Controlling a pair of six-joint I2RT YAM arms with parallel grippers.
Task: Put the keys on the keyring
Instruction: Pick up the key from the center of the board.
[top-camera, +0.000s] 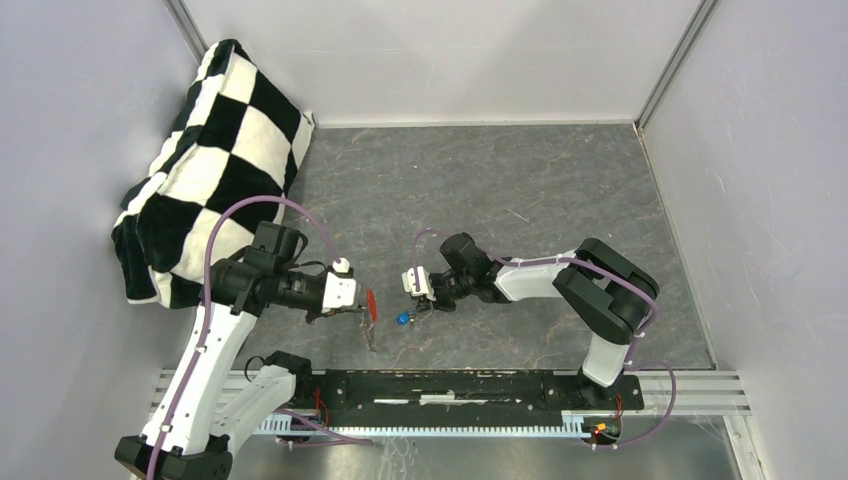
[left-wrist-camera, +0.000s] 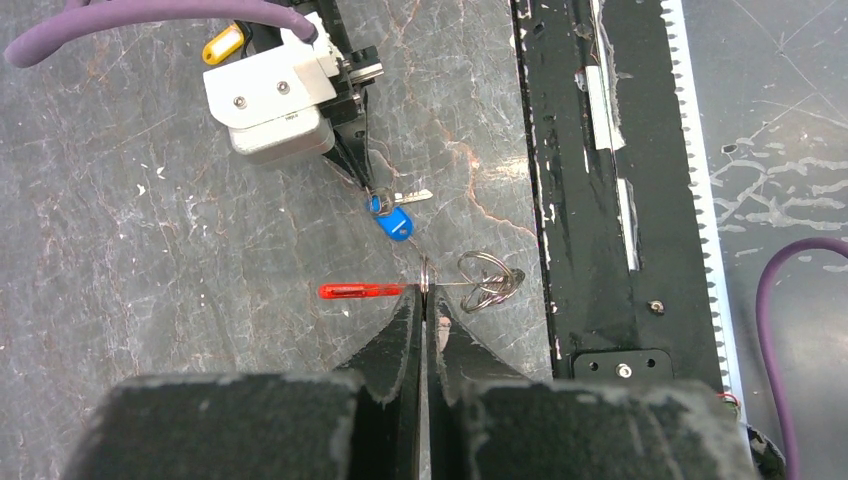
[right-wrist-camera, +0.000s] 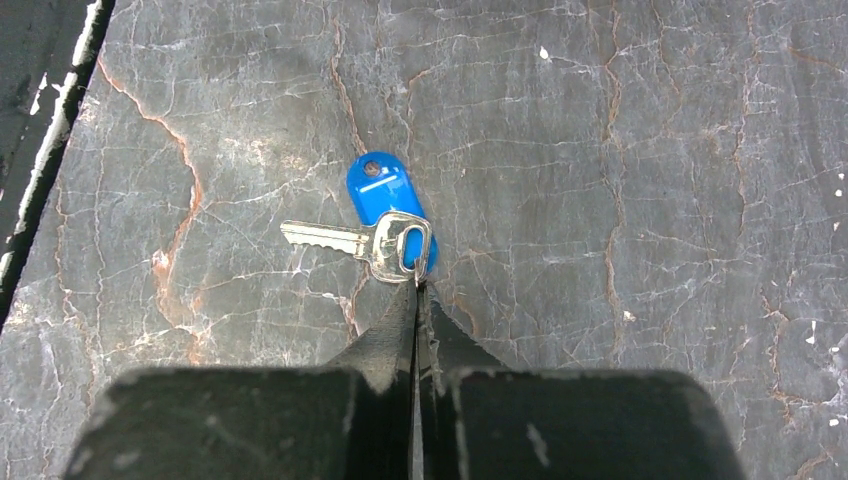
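Keyring (left-wrist-camera: 360, 291): red, flat and seen edge-on, toward the tabletop's near edge. My left fingers (left-wrist-camera: 405, 330) are closed on its thin wire loop (left-wrist-camera: 427, 275). The blue-capped key (right-wrist-camera: 372, 243) lies just beside it, and my right fingers (right-wrist-camera: 395, 330) pinch its head rim.

Risk: slim, smooth metal gripped at the very tips could pivot or slip and miss the loop.

Tabletop (right-wrist-camera: 650, 150): hard, with a veined stone pattern.

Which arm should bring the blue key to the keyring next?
Probably right: the right end effector is shut on the blue key, while the left end effector pinches the keyring.
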